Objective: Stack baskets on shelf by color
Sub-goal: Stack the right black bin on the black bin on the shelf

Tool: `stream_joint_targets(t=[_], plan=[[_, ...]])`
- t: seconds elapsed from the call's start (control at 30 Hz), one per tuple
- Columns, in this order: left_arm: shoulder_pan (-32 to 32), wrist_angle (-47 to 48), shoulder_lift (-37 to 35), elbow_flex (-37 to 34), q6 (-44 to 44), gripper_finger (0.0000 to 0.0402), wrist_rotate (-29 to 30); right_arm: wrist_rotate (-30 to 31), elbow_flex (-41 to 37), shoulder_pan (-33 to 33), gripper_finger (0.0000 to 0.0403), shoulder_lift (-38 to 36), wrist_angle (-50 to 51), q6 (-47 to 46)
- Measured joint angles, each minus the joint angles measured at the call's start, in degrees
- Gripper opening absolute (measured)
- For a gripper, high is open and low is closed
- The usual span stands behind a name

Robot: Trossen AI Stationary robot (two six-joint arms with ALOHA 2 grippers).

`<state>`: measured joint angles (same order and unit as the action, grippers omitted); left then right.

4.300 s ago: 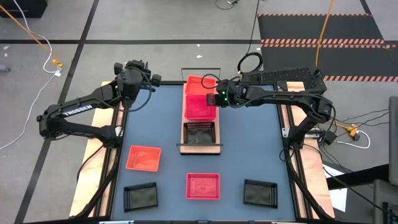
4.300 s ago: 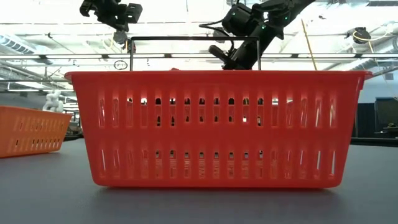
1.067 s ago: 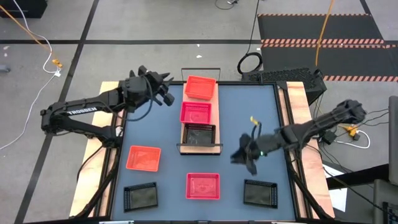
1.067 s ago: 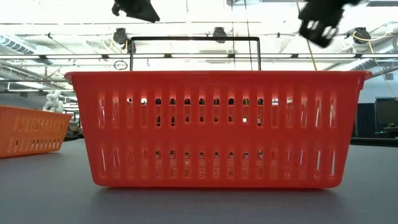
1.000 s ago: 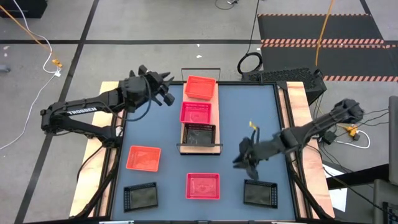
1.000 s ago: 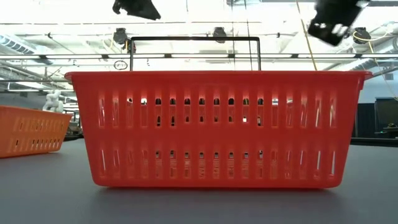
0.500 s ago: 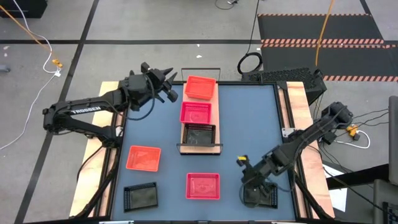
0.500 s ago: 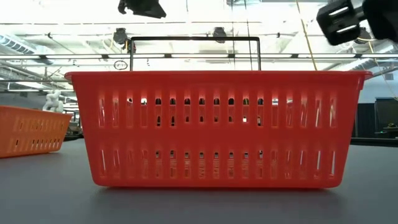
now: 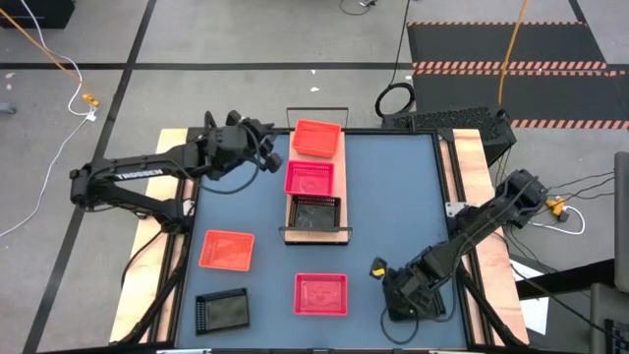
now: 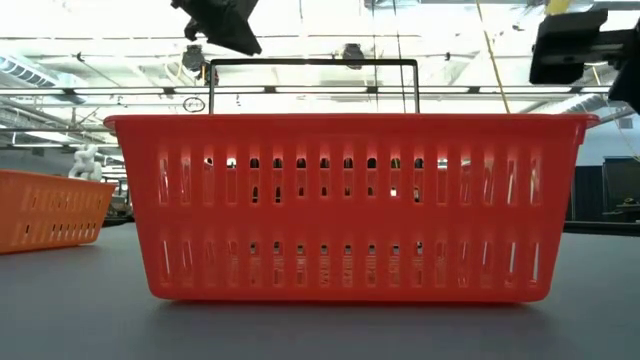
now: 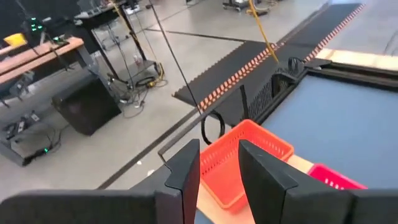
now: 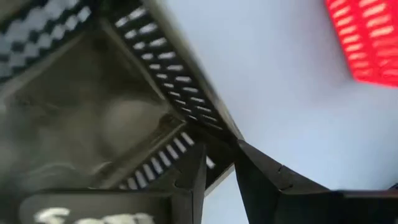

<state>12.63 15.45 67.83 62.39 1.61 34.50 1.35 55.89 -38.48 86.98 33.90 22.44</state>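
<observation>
- On the shelf (image 9: 316, 232), centre frame: one black basket (image 9: 316, 211), one pink basket (image 9: 309, 178), one red basket (image 9: 316, 139).
- Still loose on the counter (image 9: 393, 197): orange basket (image 9: 227, 249), black one (image 9: 222, 312), red one (image 9: 321, 294).
- Right claw (image 12: 217, 171), lower right, narrowly parted astride the rim of another black basket (image 12: 74, 118), not clearly clamped.
- Left claw (image 11: 219, 165), upper left, slightly parted, empty.

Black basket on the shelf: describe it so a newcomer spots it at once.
On the blue table stands a wooden shelf with three baskets in a row. The black basket sits at the end nearest the loose baskets, beside a pink one; no other on the shelf is black.
</observation>
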Motion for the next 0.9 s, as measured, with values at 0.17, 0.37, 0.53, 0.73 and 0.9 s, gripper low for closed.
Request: stream_joint_targets(t=[0.17,0.37,0.53,0.73,0.9], plan=[[-0.7,1.19,0.08,0.0,-0.59,0.0113,0.14,0.11,1.78,0.04,0.0075,-0.04,0.12,2.64],[-0.82,1.07,0.05,0.0,-0.44,0.0113,0.14,0.2,5.97,0.32,0.0075,-0.45,7.92,-7.01],[-0.83,0.06,0.05,0.0,0.89,0.0113,0.16,-0.6,7.59,1.45,0.0075,-3.53,20.46,-41.87],[-0.82,-3.37,0.05,0.0,3.51,0.0113,0.2,-8.89,5.16,-0.16,0.0075,-9.95,35.72,-81.68],[-0.82,-4.62,0.05,0.0,5.83,0.0113,0.19,-9.39,-2.77,-5.84,0.0075,-15.42,34.82,-107.6]])
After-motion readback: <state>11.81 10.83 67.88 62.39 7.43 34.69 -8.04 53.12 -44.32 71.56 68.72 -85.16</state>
